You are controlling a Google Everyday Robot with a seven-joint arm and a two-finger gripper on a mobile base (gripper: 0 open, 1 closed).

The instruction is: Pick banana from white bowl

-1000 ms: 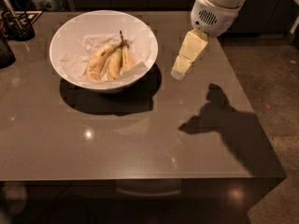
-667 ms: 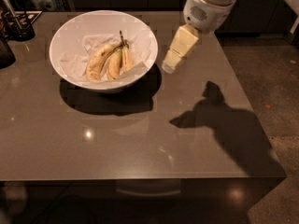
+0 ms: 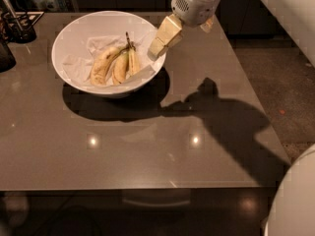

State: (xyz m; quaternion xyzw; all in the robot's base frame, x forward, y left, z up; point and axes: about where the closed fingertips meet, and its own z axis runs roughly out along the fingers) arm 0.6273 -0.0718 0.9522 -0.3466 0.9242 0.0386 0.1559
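Note:
The white bowl [image 3: 74, 31] stands at the back left of the grey table, lined with white paper. Three bananas lie in it side by side. The pale-yellow banana [image 3: 134, 62] with a thin dark stem is the rightmost. A fatter speckled banana [image 3: 103, 65] is at the left and a stubby one [image 3: 120, 69] lies between them. My gripper [image 3: 162, 37] hangs from the white wrist [image 3: 194, 6], above the bowl's right rim, just right of the pale banana. It holds nothing that I can see.
A dark holder with utensils [image 3: 17, 26] and a dark object [image 3: 5, 55] stand at the table's far left edge. The table's right edge [image 3: 256, 102] drops to the floor. A white part of the robot's body [image 3: 295, 200] fills the bottom right corner.
The gripper has moved left from beside the bowl to over its right rim. Its shadow on the table has moved left with it. The bananas have not moved.

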